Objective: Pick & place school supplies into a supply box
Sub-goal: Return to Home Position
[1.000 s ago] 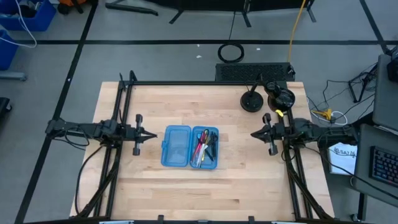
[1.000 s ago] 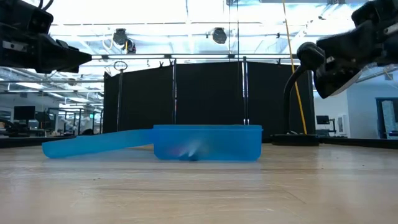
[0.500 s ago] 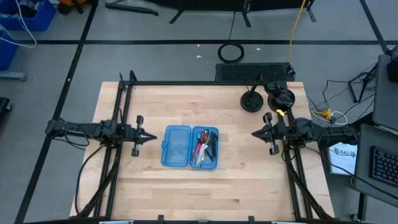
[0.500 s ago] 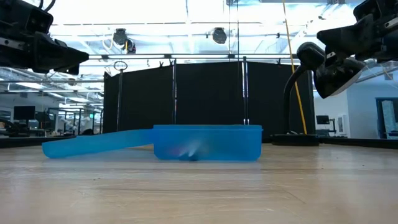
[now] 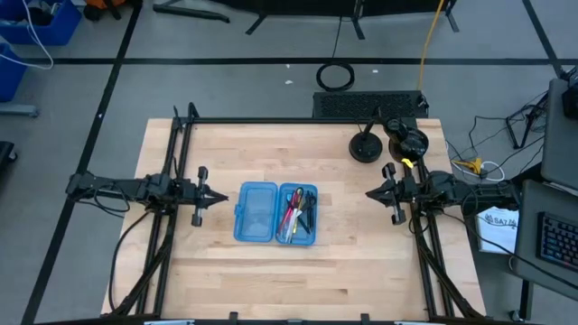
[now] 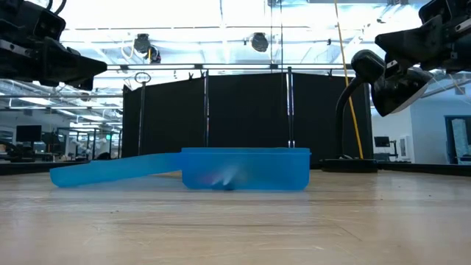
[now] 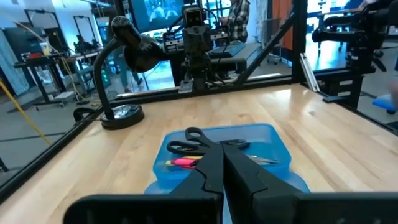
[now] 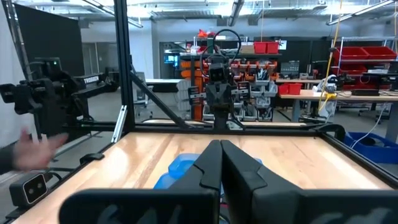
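I am looking down on the wooden table, where the blue pencil case is lying open and flat near the middle, its two shallow halves side by side. The pens and pencils are lying lengthwise in a loose bundle in the half nearer the right arm, with red, pink and yellow showing among them. The left wrist camera is showing me the scissors in that same half, black handles pointing toward the lamp side, with a pink pen just beside them.

The left gripper is hovering near the case's left side, apart from it. Its fingers are pressing together with nothing between them. The right gripper is hanging well apart from the case on the opposite side, its jaws likewise closed on nothing. In the low view both arms are sitting high above the case.

A black desk lamp is standing on the table's far side, near the right arm. A person's blurred hand is showing beyond the table's edge in the right wrist view.
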`<state>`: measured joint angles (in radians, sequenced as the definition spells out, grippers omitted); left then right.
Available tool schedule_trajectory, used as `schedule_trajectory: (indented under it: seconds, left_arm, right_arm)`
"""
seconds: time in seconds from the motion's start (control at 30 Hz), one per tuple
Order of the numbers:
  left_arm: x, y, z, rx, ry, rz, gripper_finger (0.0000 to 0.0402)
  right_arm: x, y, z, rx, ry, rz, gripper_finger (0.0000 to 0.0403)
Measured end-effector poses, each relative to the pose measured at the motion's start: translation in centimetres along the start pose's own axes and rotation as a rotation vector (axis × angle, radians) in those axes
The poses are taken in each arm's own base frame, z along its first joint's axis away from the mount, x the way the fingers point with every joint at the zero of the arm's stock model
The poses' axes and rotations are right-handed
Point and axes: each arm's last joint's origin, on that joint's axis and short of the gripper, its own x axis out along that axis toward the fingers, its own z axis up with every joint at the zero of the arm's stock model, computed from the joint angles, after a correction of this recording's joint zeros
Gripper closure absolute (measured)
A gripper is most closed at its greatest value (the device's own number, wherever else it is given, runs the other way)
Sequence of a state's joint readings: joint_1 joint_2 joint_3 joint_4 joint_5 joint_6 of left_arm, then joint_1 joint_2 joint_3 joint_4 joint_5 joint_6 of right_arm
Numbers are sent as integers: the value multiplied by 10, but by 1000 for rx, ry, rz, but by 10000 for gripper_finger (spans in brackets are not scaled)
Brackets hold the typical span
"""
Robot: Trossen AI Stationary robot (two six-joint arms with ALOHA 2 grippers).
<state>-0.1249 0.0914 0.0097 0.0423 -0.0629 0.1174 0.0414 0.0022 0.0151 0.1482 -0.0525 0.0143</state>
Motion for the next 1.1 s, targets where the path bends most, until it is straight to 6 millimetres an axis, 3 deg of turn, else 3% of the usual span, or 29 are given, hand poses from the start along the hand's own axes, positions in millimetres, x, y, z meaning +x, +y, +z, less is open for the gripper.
schedule_trajectory:
  seconds: [1.1]
  left_arm:
    - [0,0,3,2,-29,3,394]
  right_arm:
    - [0,0,0,0,1,0,403]
